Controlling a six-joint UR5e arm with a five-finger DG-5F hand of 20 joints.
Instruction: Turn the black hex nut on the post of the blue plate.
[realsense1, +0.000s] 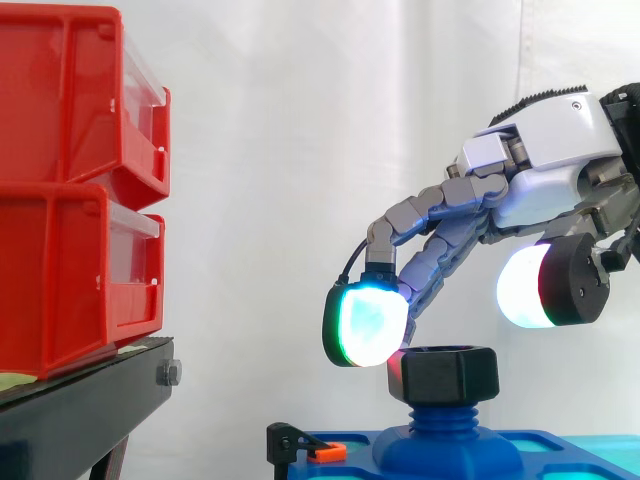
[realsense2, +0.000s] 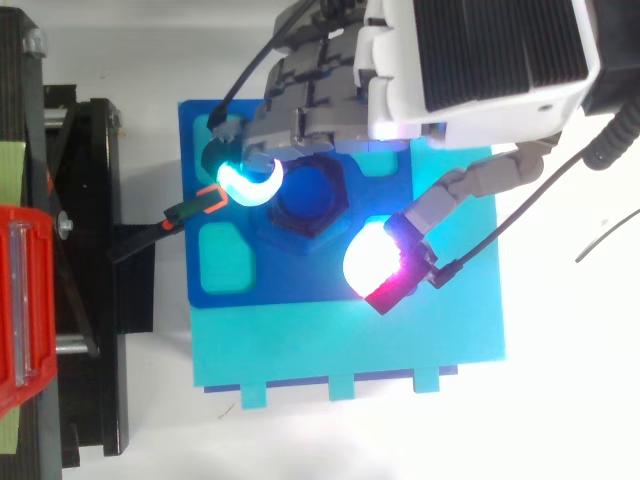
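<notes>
Hand (realsense1: 555, 150) spread wide, holding nothing. One glowing finger pad (realsense1: 365, 325) hangs just beside the upper edge of the black plastic hex nut (realsense1: 448, 372); contact cannot be confirmed. The thumb pad (realsense1: 530, 285) is raised over the far side.

The nut sits directly beneath the hand on the blue threaded post (realsense1: 446, 420) of the blue plate (realsense2: 290, 285). Judged light, rigid and smooth, best gripped across opposite flats.

A black-and-orange clamp (realsense1: 305, 447) lies below the fingertips and may obstruct. Red plastic bins (realsense1: 80, 180) stand well beyond.

Behind my work hangs a plain white fabric curtain (realsense1: 300, 150), evenly lit. At the side view's left edge, two red plastic bins with clear front panels (realsense1: 60, 280) sit stacked on a black metal stand (realsense1: 90, 400). From above, a white tabletop (realsense2: 570, 400) lies underneath.
</notes>
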